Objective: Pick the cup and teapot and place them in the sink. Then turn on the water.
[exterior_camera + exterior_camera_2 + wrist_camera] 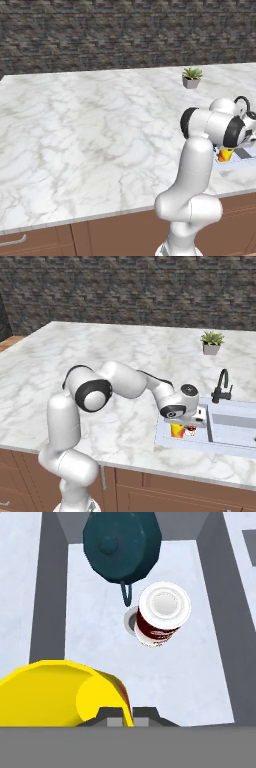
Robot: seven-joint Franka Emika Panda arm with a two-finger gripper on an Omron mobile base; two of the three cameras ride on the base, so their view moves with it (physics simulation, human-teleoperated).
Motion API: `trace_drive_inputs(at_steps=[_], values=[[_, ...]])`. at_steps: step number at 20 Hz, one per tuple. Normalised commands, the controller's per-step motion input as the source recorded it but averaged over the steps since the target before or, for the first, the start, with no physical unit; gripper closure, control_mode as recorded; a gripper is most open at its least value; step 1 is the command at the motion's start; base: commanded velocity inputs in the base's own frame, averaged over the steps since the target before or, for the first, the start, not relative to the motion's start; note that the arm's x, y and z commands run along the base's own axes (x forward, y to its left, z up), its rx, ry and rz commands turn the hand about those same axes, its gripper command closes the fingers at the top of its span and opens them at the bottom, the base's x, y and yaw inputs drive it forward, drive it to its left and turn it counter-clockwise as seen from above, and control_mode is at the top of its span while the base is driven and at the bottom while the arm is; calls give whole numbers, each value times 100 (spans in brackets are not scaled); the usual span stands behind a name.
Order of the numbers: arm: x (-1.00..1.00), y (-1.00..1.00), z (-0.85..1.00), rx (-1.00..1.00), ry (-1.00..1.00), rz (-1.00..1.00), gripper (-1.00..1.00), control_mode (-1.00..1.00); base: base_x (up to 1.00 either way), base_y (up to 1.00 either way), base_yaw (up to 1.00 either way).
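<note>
Yellow cup [65, 694], dark teal teapot [121, 546]

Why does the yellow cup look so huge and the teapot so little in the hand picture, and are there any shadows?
In the hand view the cup sits right at the lens, so it swells; the teapot lies farther off. In the right base view the cup looks small. Everything is sharp, flatly lit, without clear cast shadows.

A white marble counter [100, 366] with grey veining is carried on brown wooden cabinets [165, 496]. A small potted plant [212, 342] is set on the counter near the dark stone wall. A pale sink [162, 441] is recessed into the counter at the right, and a black faucet [222, 387] is mounted at its rear edge.
</note>
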Motion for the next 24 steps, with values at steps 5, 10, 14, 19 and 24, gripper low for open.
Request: trace_drive_inputs(at_steps=[5, 10, 14, 19, 24], values=[[0, 0, -17, 0, 0, 0, 100, -100, 0, 0, 0], [0, 0, -17, 0, 0, 0, 100, -100, 0, 0, 0], [0, 0, -10, 0, 0, 0, 100, -100, 0, 0, 0], [0, 0, -7, 0, 0, 0, 100, -100, 0, 0, 0], [0, 0, -7, 0, 0, 0, 100, -100, 0, 0, 0]])
